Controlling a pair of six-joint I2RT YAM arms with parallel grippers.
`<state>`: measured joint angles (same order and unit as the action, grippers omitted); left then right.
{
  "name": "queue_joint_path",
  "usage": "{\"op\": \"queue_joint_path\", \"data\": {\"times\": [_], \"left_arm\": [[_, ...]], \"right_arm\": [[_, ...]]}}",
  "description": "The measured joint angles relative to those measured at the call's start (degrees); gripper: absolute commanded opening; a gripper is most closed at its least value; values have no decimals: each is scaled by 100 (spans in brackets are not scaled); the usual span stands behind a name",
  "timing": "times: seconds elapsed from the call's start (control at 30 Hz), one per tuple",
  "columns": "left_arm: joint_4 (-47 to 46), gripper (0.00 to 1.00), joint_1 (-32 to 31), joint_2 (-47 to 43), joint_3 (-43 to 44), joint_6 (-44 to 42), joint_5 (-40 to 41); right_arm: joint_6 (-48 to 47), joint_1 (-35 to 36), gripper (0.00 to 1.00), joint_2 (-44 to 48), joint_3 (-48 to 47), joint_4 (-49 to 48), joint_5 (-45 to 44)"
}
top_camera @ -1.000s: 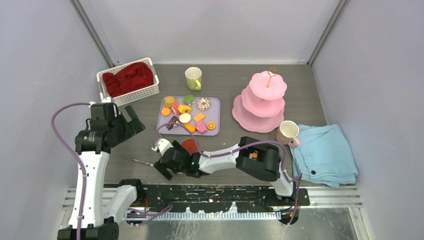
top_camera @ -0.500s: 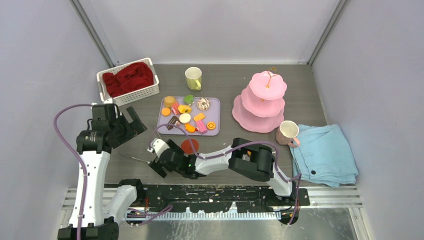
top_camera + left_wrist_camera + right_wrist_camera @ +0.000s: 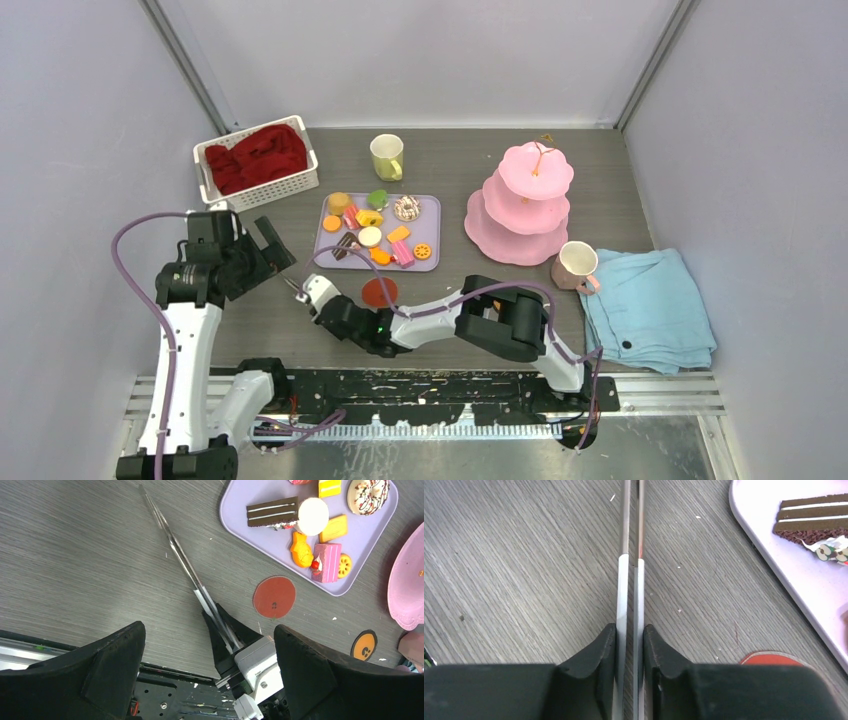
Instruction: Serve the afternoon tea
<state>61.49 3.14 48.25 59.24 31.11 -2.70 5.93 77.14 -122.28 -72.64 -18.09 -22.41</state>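
Toy pastries (image 3: 372, 228) lie on a lilac tray (image 3: 434, 262), with a chocolate cake slice (image 3: 811, 515) at its near corner. The pink three-tier stand (image 3: 525, 200) stands to the tray's right. A pale yellow-green mug (image 3: 386, 156) is behind the tray, and a pink mug (image 3: 575, 265) stands by the stand. My right gripper (image 3: 630, 640) is shut on thin metal tongs (image 3: 630, 555) just over the table, left of the tray. The tongs (image 3: 180, 560) point away toward the far left. My left gripper (image 3: 265, 250) hovers open above them, holding nothing.
A white basket (image 3: 205, 160) of red cloth sits at the back left. A red round coaster (image 3: 379, 292) lies in front of the tray, and an orange one (image 3: 363, 645) lies further right. A folded light-blue towel (image 3: 650, 310) covers the right front.
My right gripper has slid left, away from the front edge, and closed on the tongs, which now point up-left from its jaws. The left arm barely moved.
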Motion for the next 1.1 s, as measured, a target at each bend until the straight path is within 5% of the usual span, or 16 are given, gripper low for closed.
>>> {"op": "queue_joint_path", "data": {"times": [0.07, 0.33, 0.63, 0.9, 1.1], "left_arm": [[0, 99, 0, -13, -7, 15, -17], [22, 99, 0, -11, 168, 153, -452], [-11, 99, 0, -70, 1178, 199, -640], [-72, 100, 0, 4, 603, 275, -632], [-280, 99, -2, 219, -195, 273, -542]], "right_arm": [[22, -7, 9, 4, -2, 15, 0], [221, -4, 8, 295, -238, 1123, 63], [291, -9, 8, 2592, 555, 2656, -133], [516, -240, 9, 4642, 1255, 3947, -608], [667, -935, 15, 5327, 1290, 5106, -616]]}}
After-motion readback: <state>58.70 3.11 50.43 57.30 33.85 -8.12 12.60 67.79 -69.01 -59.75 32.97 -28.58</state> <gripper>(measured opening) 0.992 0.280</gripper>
